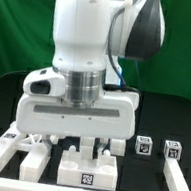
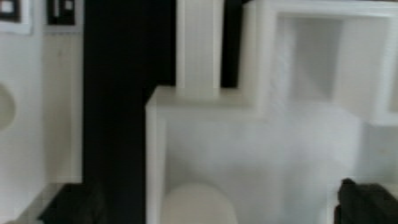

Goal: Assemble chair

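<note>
Our tool (image 1: 87, 143) hangs low over the worktop (image 1: 169, 127), jaws spread wide, one to the left of the chair's white notched block (image 2: 249, 140), the other within its width. We should centre on it, come down squarely, then close gently so the block does not twist.
</note>
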Controlling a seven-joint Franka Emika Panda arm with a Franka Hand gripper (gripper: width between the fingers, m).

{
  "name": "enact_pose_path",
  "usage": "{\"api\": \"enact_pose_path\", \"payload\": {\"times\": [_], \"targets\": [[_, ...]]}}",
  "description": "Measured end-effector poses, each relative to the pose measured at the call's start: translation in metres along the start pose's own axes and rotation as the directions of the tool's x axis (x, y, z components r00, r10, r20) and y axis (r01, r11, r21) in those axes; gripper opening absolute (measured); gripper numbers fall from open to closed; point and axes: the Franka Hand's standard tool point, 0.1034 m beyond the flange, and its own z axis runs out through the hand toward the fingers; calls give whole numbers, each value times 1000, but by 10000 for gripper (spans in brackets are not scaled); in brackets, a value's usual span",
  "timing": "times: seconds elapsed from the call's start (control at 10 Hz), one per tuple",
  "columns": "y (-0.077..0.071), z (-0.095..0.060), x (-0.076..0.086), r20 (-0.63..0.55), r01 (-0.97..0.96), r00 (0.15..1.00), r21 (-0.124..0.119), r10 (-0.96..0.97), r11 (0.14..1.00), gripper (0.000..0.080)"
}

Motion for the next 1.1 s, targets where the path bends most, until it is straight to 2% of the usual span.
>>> {"api": "enact_pose_path", "payload": {"times": [0.1, 0.2, 0.3, 0.5, 0.6, 0.7, 0.8, 1.1], "targets": [[-3, 5, 1, -9, -3, 1000, -3, 3, 1000, 649], [-6, 8, 1, -18, -1, 1000, -5, 1, 1000, 519], [-6, 8, 1, -17, 3, 1000, -5, -4, 1000, 519], [-6, 8, 1, -17, 4, 1000, -5, -4, 1000, 230], [-6, 8, 1, -17, 4, 1000, -5, -4, 1000, 230], [-6, 8, 1, -17, 4, 1000, -5, -4, 1000, 62], [-6, 8, 1, -17, 4, 1000, -5, -4, 1000, 30], [-6, 8, 1, -17, 4, 1000, -5, -4, 1000, 30]]}}
